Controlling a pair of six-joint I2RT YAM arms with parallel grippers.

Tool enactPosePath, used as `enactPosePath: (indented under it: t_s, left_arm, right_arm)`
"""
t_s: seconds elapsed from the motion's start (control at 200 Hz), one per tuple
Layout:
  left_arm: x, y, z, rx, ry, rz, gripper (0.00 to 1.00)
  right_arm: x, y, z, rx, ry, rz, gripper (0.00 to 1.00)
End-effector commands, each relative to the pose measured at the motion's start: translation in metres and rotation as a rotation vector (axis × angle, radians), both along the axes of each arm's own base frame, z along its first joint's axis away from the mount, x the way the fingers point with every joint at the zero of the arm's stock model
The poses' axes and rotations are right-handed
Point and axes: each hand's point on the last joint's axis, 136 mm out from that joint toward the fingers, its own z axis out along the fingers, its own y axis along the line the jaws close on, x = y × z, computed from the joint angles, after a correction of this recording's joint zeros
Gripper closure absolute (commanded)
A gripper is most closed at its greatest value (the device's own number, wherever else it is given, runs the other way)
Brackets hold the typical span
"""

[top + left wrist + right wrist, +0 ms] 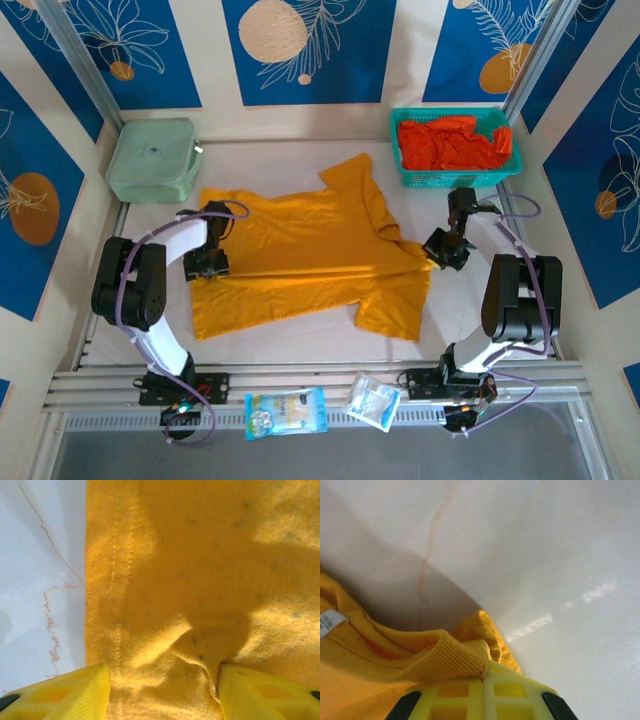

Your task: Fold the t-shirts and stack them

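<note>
Blue-and-white packet (286, 412): lies on the near ledge between the two arm bases; a clear packet (374, 401) sits just beside it on the right.
Tabletop (300, 345): white, with a bare strip along the near side of the shirt.
Mustard-yellow t-shirt (300, 255): spread flat in the middle of the tabletop. Its long axis runs left to right, hem at the left and neck pointing right. One sleeve points to the far side, the other to the near side.
Left end effector (207, 264): at the shirt's left hem edge. The left wrist view shows its yellow fingers (60, 692) spread apart, with a wrinkle of stitched cloth between them.
Right end effector (441, 250): at the shirt's neck on the right. The right wrist view shows its fingers pressed together, pinching the ribbed collar (440, 660); a white label (327, 622) lies inside the neck.
Teal mesh basket (455, 181): far right, holding crumpled red-orange t-shirts (455, 143).
Pale green lidded box (152, 160): far left, lid closed.
</note>
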Motion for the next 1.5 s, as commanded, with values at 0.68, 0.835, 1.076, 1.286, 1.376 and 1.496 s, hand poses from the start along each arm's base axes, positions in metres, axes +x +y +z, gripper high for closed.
enactPosePath:
  t_s: [0.68, 0.835, 1.076, 1.286, 1.376, 1.496]
  left_arm:
    - [0.031, -0.026, 0.091, -0.033, -0.189, -0.061, 0.16]
    - [0.019, -0.047, 0.078, -0.101, -0.176, -0.072, 0.16]
    - [-0.024, -0.081, 0.040, -0.161, -0.061, -0.120, 0.17]
    - [-0.060, -0.085, 0.014, -0.162, 0.015, -0.120, 0.17]
    - [-0.067, -0.081, 0.010, -0.153, 0.026, -0.113, 0.17]
    - [-0.069, -0.080, 0.009, -0.152, 0.028, -0.109, 0.17]
  right_arm:
    - [0.101, 0.143, 0.048, -0.457, -0.127, 0.839, 0.49]
    - [0.133, 0.145, 0.029, -0.562, -0.064, 0.874, 0.55]
    - [0.138, 0.135, 0.005, -0.595, 0.012, 0.851, 0.64]
    - [0.128, 0.140, -0.012, -0.556, 0.036, 0.850, 0.67]
    - [0.127, 0.142, -0.013, -0.551, 0.035, 0.846, 0.67]
    - [0.125, 0.143, -0.012, -0.555, 0.038, 0.845, 0.67]
